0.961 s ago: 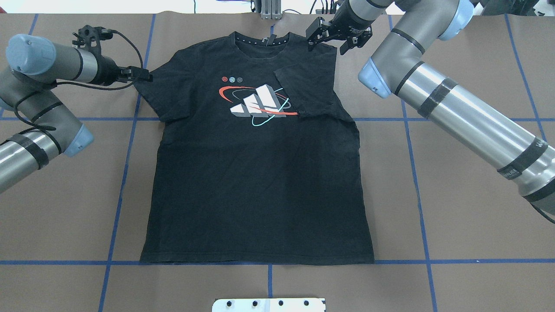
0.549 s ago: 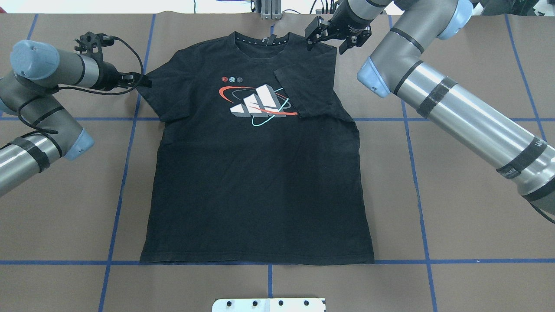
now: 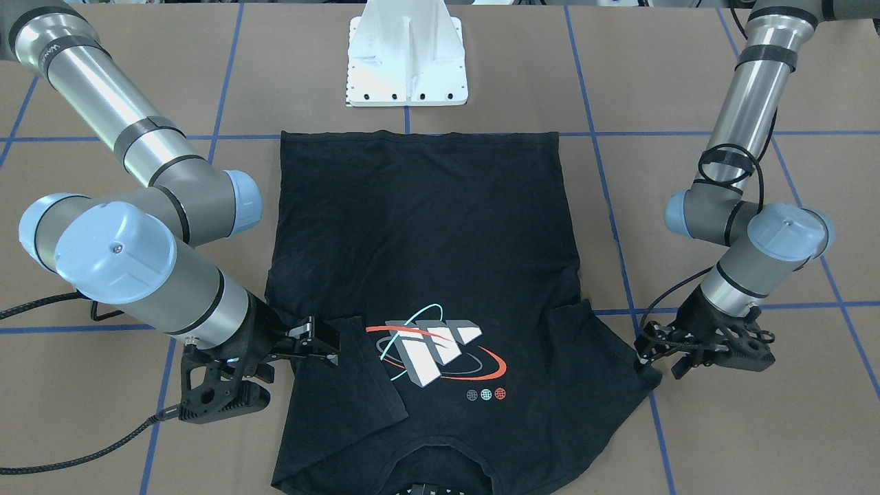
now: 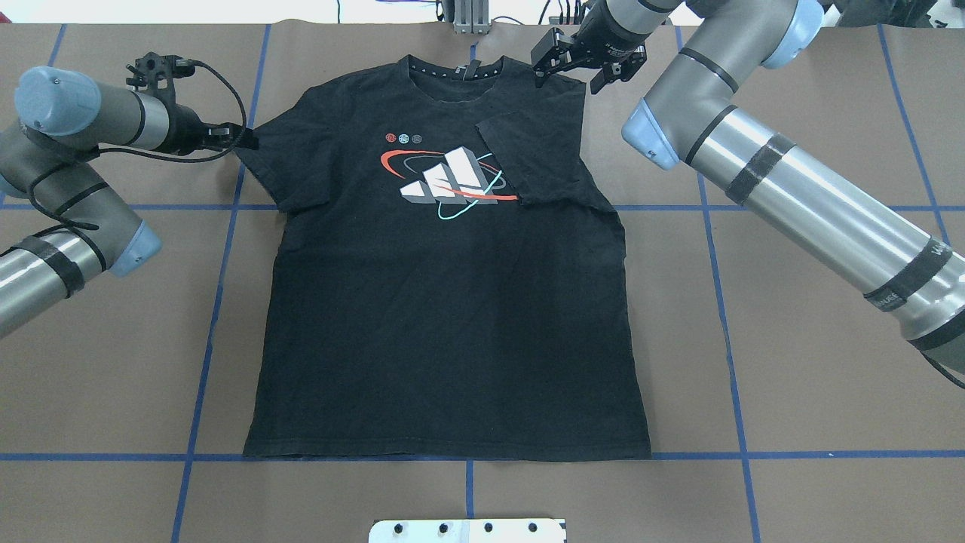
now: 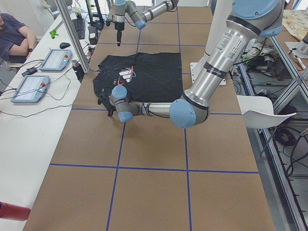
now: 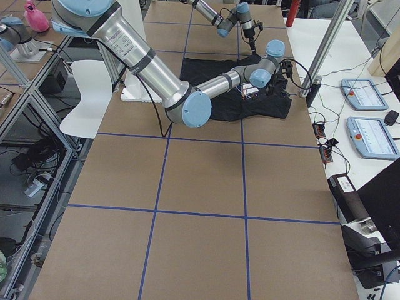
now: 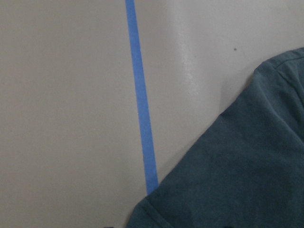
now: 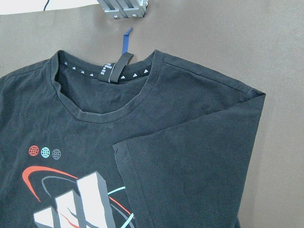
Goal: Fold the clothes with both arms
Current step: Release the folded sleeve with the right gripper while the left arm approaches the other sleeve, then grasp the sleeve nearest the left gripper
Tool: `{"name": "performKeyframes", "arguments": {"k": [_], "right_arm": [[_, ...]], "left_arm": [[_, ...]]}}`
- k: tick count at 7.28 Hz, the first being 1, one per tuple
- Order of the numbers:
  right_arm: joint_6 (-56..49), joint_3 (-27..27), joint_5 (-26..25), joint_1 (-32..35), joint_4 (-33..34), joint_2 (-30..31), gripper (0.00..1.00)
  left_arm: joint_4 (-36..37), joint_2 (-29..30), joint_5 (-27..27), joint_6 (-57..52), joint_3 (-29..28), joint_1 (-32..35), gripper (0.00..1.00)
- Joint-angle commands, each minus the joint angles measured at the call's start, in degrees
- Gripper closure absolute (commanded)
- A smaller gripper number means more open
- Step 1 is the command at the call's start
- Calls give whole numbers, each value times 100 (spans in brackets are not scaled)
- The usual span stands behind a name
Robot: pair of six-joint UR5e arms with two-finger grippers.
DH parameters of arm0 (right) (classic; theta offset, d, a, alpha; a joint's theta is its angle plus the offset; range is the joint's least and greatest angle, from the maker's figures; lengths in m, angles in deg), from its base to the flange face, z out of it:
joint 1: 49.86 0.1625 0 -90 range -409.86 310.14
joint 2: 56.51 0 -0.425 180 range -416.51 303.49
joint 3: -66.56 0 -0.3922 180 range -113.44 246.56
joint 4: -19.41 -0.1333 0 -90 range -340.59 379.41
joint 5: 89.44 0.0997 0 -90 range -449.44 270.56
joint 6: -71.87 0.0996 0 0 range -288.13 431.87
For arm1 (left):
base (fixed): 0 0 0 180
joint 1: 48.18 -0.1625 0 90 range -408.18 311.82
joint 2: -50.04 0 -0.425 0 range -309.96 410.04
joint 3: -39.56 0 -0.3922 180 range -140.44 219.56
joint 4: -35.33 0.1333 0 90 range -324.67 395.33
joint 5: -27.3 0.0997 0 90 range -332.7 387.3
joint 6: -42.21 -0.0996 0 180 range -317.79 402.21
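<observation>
The clothes are one black T-shirt point(image 4: 445, 317) lying flat and print-up on the brown table, collar at the far edge. Its sleeve point(image 4: 539, 158) on my right side is folded inward over the chest, touching the print point(image 3: 430, 350). The other sleeve point(image 4: 279, 162) lies spread out. My left gripper point(image 4: 243, 138) sits low at that sleeve's outer tip point(image 3: 650, 375), its fingers looking apart. The left wrist view shows only the sleeve cloth point(image 7: 237, 180) and tape. My right gripper point(image 4: 577, 70) hovers open above the shoulder by the collar point(image 8: 102, 92), holding nothing.
The white pedestal base point(image 3: 405, 62) stands just past the shirt's hem. Blue tape lines point(image 4: 219, 302) grid the table. A metal bracket point(image 4: 471, 15) sits at the far edge beyond the collar. A person point(image 5: 14, 36) and touch panels point(image 5: 55, 60) are at a side desk.
My left gripper has drawn back a little from over the sleeve to its outer tip. The right gripper has stayed where it was. The shirt lies as before.
</observation>
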Motion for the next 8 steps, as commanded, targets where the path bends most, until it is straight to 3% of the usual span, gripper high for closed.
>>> {"name": "performKeyframes", "arguments": {"k": [1, 4, 8], "right_arm": [[0, -1, -3, 3, 0, 16, 0], [-18, -10, -21, 3, 0, 33, 0], [-18, -10, -21, 3, 0, 51, 0]], "left_arm": [[13, 7, 52, -9, -42, 5, 24], [13, 59, 96, -9, -103, -4, 36], [13, 173, 105, -9, -218, -13, 39]]}}
